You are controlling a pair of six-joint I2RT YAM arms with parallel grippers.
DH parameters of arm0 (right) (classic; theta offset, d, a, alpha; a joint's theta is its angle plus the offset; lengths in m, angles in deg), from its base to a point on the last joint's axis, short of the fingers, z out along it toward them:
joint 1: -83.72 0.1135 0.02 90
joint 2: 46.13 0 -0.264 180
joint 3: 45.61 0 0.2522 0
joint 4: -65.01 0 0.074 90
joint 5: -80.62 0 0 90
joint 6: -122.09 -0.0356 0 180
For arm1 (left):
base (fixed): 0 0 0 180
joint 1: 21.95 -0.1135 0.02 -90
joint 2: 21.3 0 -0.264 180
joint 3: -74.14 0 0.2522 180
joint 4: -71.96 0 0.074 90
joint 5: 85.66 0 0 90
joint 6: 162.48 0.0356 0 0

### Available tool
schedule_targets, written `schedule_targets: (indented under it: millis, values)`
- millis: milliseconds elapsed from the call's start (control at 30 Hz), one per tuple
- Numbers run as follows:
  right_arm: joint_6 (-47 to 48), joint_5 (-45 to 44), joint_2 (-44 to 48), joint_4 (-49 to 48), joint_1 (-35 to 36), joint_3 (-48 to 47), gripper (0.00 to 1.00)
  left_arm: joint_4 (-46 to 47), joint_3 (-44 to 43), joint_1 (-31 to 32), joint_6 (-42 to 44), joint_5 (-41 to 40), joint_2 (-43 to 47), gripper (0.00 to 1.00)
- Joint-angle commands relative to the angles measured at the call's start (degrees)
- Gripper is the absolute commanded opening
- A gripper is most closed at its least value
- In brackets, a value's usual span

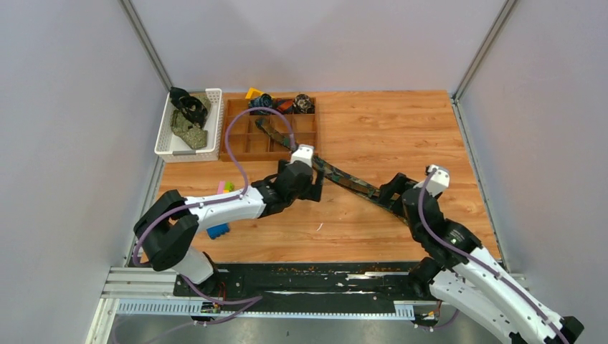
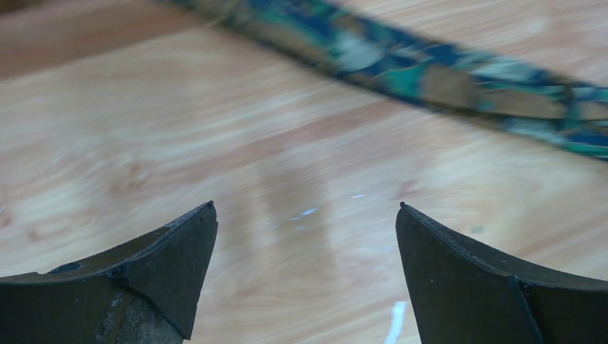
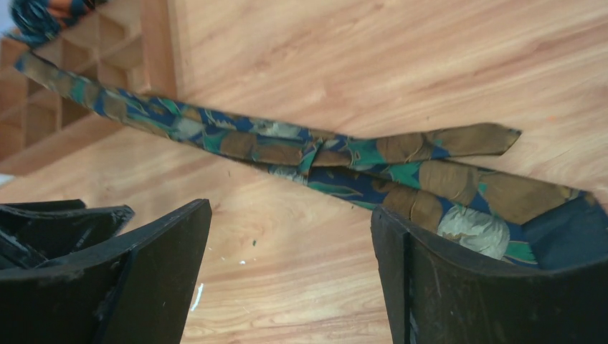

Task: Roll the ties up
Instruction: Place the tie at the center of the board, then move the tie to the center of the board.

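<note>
Our left gripper (image 2: 307,204) gapes empty, the tie (image 2: 430,72) crossing upper right of frame; right gripper (image 3: 291,206), wide and empty too, sits by its ends, likely to start rolling.

The top view looks steeply down from high behind the table's (image 1: 401,129) near edge, taking in the whole surface, with the wooden tray (image 1: 252,143) at the back, left of centre. The left wrist camera sits low and very close to the tabletop on the near side of the tray, looking past its own fingers (image 2: 165,265) at a blurred stretch of the patterned tie (image 2: 444,72). The right wrist camera, farther from the tray (image 3: 154,43), faces back toward it along the tie (image 3: 287,143). All three views share the tie (image 1: 355,186); all three show the tray, the left wrist view just its edge.
</note>
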Motion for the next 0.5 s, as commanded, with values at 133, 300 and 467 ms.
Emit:
schedule_targets:
  millis: [133,300,467]
  values:
    - [-2.3,8.4,-10.7,-5.9,-0.8,1.0,0.85,18.5,11.3,-9.8,-4.1,8.3,3.6,1.0]
    - [-2.8,12.7,-11.4,-7.5,-2.5,4.3,0.85,27.9,13.8,-14.8,-8.2,14.7,-1.8,0.95]
    - [-1.7,14.3,-10.2,-7.5,-3.8,5.9,0.85,45.6,15.1,-20.9,-17.3,25.8,-10.6,0.85]
